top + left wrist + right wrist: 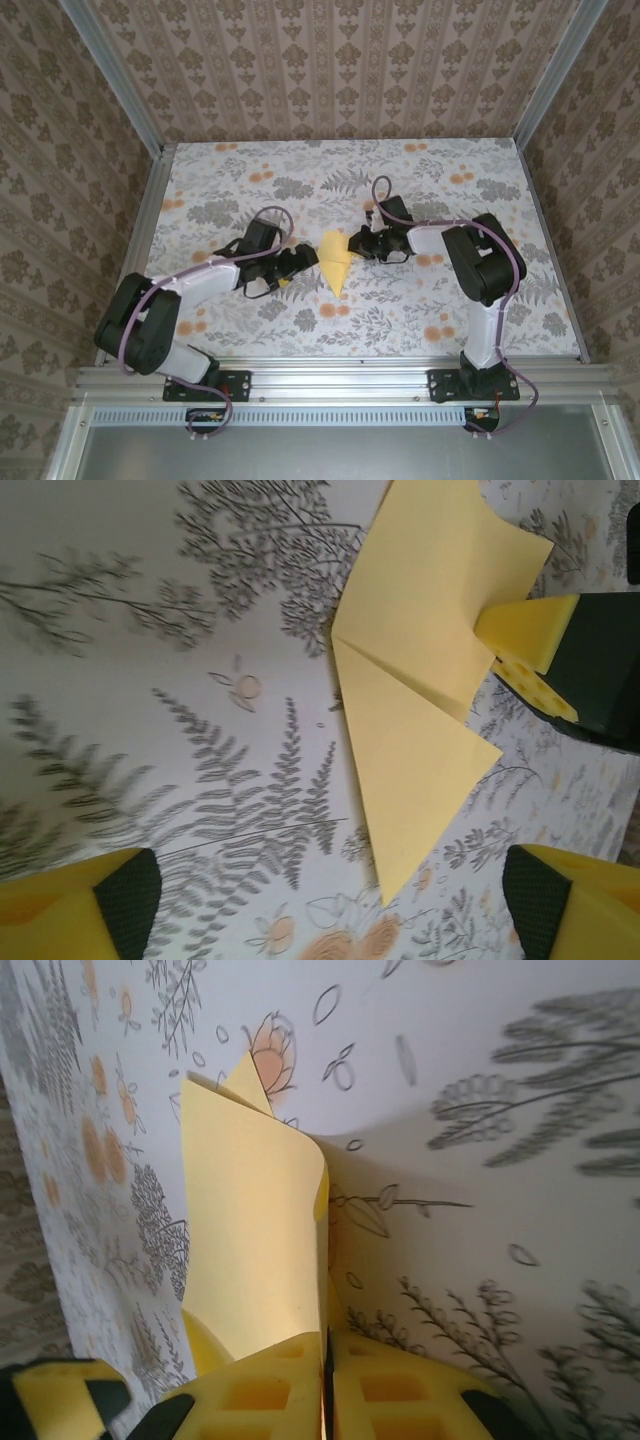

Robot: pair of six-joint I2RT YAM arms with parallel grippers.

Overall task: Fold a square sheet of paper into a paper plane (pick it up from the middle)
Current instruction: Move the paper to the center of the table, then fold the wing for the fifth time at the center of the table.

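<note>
the paper plane (335, 262), a pale-yellow sheet already creased into a half-made dart with one sharp tip, lies on the table (450, 300) between the two arms. the right jaws are clamped on its wide end: in the right wrist view their pads (270, 1390) meet with the paper's edge pinched between them, and the sheet (250, 1230) curls upward straight ahead of them. the left jaws stand wide apart, pads (60, 910) on either side and touching nothing; the plane (420, 680) lies ahead of them, its tip pointing back toward their gap but off toward one pad.

the step in hand looks like holding the wide end while the next fold is made. to do it well, the right jaws should keep a firm pinch without dragging, since the paper is thin and lifts easily. the left jaws should come down on the long centre crease, not on the loose flap, and press flat along it.

nearby there are only orange flower prints (433, 332) on the table, easily mistaken for paper. nothing stands between the left jaws and the plane; the right arm's pad (525, 630) crowds the wide end.
</note>
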